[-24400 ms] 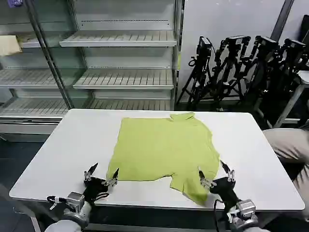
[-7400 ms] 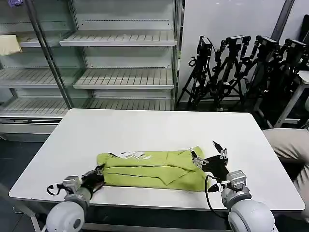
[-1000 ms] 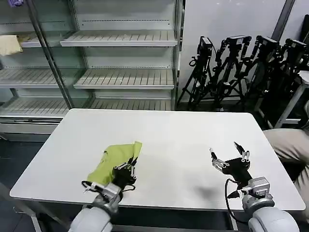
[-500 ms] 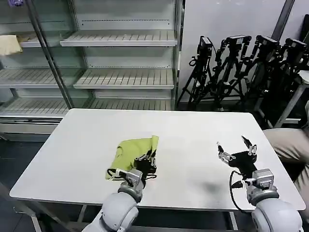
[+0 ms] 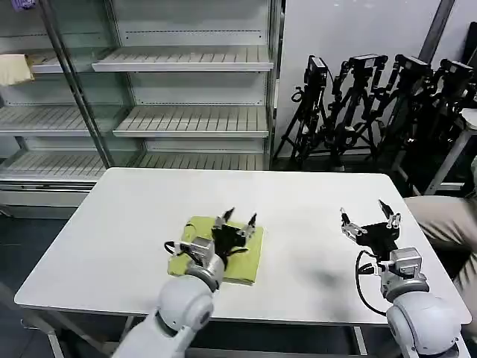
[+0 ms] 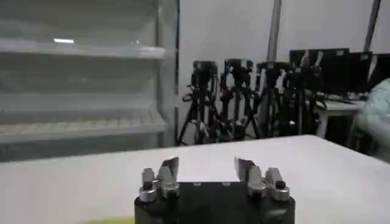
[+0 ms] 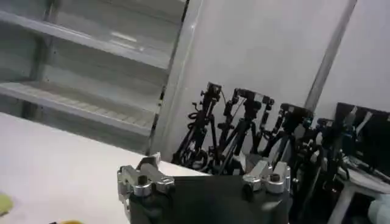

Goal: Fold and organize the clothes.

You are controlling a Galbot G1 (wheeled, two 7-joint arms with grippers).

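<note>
Folded yellow-green shirt (image 5: 244, 258) lay flat in a small square on the white bench (image 5: 112, 224), near the front edge and a little left of the middle. Looked neat, with one straight edge on the right side. A tiny bit of the same yellow-green peeked out low in the left wrist view (image 6: 106, 221).

Left gripper (image 5: 237, 220) sat right over the shirt, fingers spread wide and pointing up and away toward the far side of the bench. Held nothing. Seen open too in the left wrist view (image 6: 207, 167), with bare white bench between the two fingers. Part of the shirt lay hidden under the left arm.

Right gripper (image 5: 370, 215) was well apart from the shirt, over the right side of the bench, lifted off the top. Also open, with nothing in it. Same wide gap between its fingers in the right wrist view (image 7: 204, 173).

Behind the bench stood a big shelf unit (image 5: 186, 119) with glass doors. A pale cloth (image 5: 13, 68) rested on a shelf at the far left. A bunch of black tripods (image 5: 373, 112) leaned by the wall on the right.
</note>
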